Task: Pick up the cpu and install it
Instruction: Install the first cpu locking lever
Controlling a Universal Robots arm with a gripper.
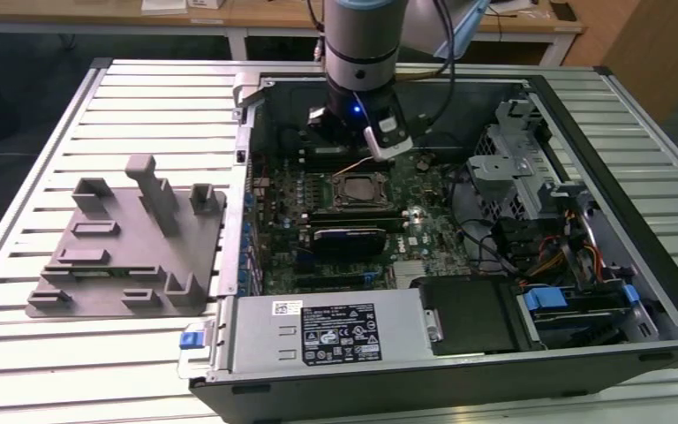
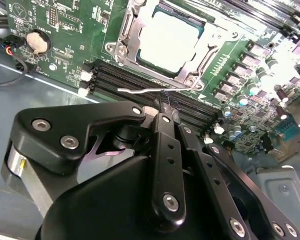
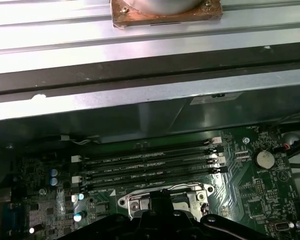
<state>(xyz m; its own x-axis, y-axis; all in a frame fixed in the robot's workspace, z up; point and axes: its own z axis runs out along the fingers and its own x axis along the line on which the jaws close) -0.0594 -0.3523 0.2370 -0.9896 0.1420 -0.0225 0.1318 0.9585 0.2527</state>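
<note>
The cpu (image 1: 357,188) lies flat in the motherboard socket inside the open computer case, its silver top showing. In the second wrist view the cpu (image 2: 167,40) sits inside the metal socket frame (image 2: 127,35), and the thin socket lever (image 2: 140,91) stands raised off the frame, its free end over the memory slots (image 2: 130,80). My gripper (image 1: 360,162) hangs just behind the socket, over the memory slots. Its black fingers (image 2: 163,120) stand shut together with nothing between them, and the tips are close to the lever. In the first wrist view the gripper (image 3: 159,212) covers part of the socket frame (image 3: 135,204).
A grey plastic fixture (image 1: 127,252) with upright posts stands on the slatted table at the exterior view's left. The case wall (image 1: 244,159) rims the board. A power supply (image 1: 339,331) fills the front, and a drive cage (image 1: 528,168) and cables (image 1: 551,256) crowd the right.
</note>
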